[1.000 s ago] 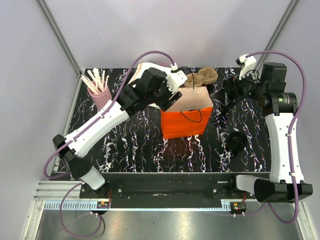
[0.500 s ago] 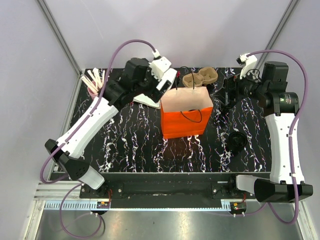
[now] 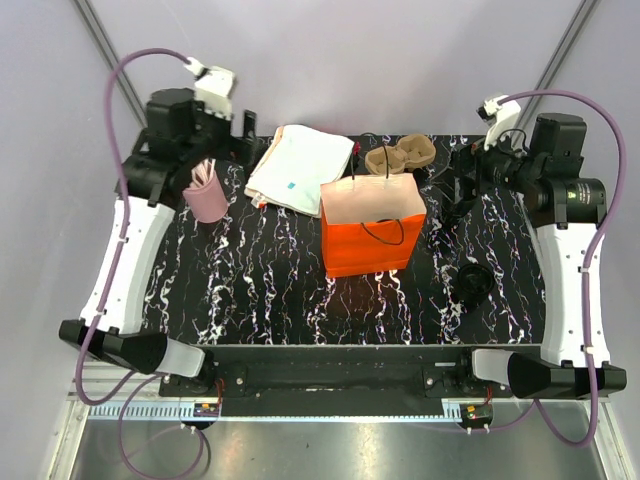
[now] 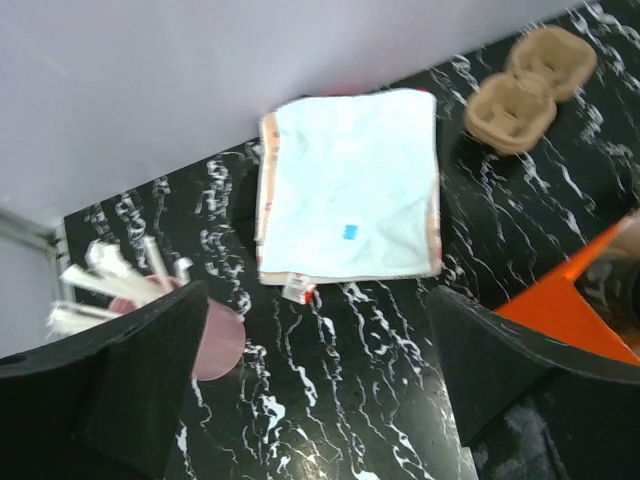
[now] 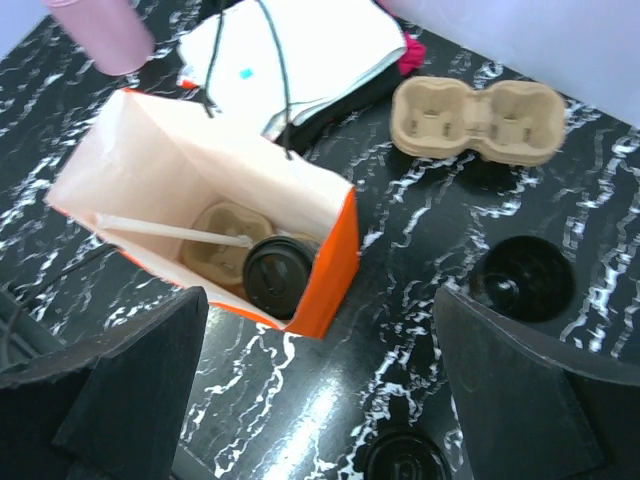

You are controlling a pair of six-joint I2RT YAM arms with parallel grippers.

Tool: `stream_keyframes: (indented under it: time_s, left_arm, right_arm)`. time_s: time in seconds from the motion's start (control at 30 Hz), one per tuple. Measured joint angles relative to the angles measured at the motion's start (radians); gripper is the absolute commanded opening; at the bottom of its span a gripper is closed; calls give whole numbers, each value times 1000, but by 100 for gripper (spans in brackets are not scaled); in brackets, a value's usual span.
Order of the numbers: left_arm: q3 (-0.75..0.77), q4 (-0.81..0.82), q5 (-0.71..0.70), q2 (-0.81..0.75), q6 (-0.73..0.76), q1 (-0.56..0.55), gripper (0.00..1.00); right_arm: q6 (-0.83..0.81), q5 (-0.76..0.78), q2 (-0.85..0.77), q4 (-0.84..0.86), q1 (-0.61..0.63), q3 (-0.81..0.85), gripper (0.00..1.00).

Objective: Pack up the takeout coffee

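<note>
Takeout coffee [image 5: 275, 272] inside orange bag [image 5: 135, 170]; right end effector [image 5: 320, 298] apart, spread.

Lidded cup [image 5: 278, 275] in bag [image 3: 365, 252], mid-table; spare tray [image 3: 400, 157] behind; stirrer cup [image 3: 205, 197] far L; napkins [image 3: 298, 168] btwn.

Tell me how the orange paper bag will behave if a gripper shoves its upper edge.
The upright orange paper bag has thin walls and an open top, so it would probably crumple there rather than slide. The brown cardboard tray and black lidded cup inside likely weigh its base, so tipping seems less likely.
</note>
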Motion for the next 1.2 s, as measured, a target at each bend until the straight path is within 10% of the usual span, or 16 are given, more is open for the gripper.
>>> stream_keyframes:
  time_s: [0.3,1.2]
  left_arm:
    - [-93,75,89,-107,-113,280,99]
    - [129,7,-14,-261,-144,375,99]
  right_arm:
    - [6,152,23,-11,0,112,100]
    - [52,388,68,-38,0,396,100]
